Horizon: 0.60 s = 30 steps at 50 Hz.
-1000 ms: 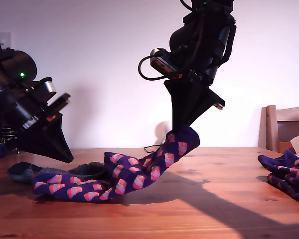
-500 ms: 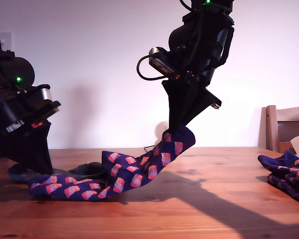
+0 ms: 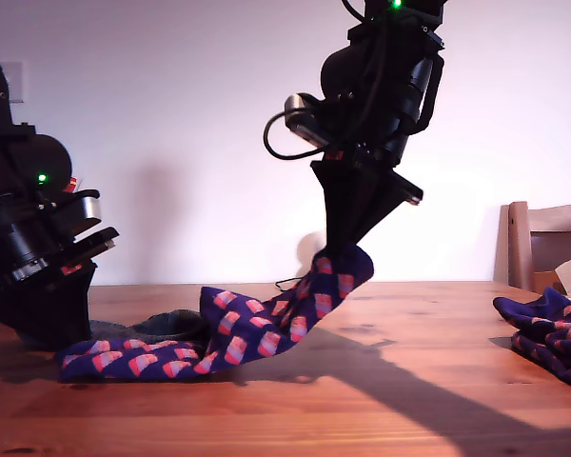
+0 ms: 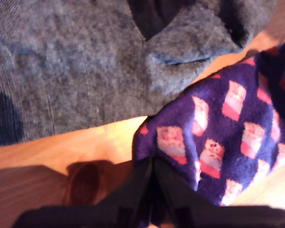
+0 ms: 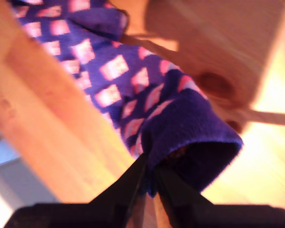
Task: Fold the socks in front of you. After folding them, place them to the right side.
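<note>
A navy-purple sock with red-pink checks (image 3: 257,333) stretches across the wooden table (image 3: 409,400). My second gripper (image 3: 339,253) holds one end raised above the table; in the second wrist view this gripper (image 5: 149,180) is shut on the sock's open cuff (image 5: 194,128). The other end lies flat at the exterior view's left, where my first gripper (image 3: 65,345) is down at the table. The first wrist view shows that gripper (image 4: 152,166) shut on the edge of the checked sock (image 4: 218,137). A plain dark grey sock (image 4: 76,71) lies right behind it, also seen as the grey sock (image 3: 162,326) in the exterior view.
More checked socks (image 3: 547,333) lie in a heap at the exterior view's right edge. A wooden chair (image 3: 542,243) stands behind them, with something pale beside it.
My first gripper has come down and shifted toward the exterior view's left, ending at the flat end of the checked sock. My second gripper has sunk slightly, still holding the raised end.
</note>
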{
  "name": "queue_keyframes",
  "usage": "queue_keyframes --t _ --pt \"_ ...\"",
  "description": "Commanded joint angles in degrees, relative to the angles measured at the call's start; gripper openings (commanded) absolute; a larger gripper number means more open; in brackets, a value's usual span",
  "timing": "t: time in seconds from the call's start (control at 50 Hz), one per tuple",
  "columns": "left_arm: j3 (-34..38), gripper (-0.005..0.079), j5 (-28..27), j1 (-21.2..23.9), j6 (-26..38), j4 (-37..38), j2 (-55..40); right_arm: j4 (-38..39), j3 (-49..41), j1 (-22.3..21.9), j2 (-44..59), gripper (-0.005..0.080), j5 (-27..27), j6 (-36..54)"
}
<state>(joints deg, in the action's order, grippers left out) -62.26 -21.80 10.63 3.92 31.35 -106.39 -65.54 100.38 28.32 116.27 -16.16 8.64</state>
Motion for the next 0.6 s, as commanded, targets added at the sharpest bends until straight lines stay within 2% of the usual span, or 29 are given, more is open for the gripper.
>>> queue_keyframes --t 0.0,0.3,0.46,0.58 --pt "0.90 -0.0022 2.14 0.39 -0.52 0.68 -2.75 0.33 -0.57 0.04 0.92 -0.0013 2.19 -1.40" --pt "0.94 -0.0022 4.04 0.44 -0.92 5.86 -2.32 -0.48 -0.66 0.07 0.96 -0.0013 9.40 -10.69" --pt "0.94 -0.0022 4.07 0.70 -0.94 9.64 -1.38 -3.23 -0.70 0.07 1.27 -0.0013 10.88 -12.57" --pt "0.94 -0.0022 3.87 1.53 -1.03 11.06 0.70 -2.62 -0.96 0.24 1.66 -0.0013 10.84 -13.49"
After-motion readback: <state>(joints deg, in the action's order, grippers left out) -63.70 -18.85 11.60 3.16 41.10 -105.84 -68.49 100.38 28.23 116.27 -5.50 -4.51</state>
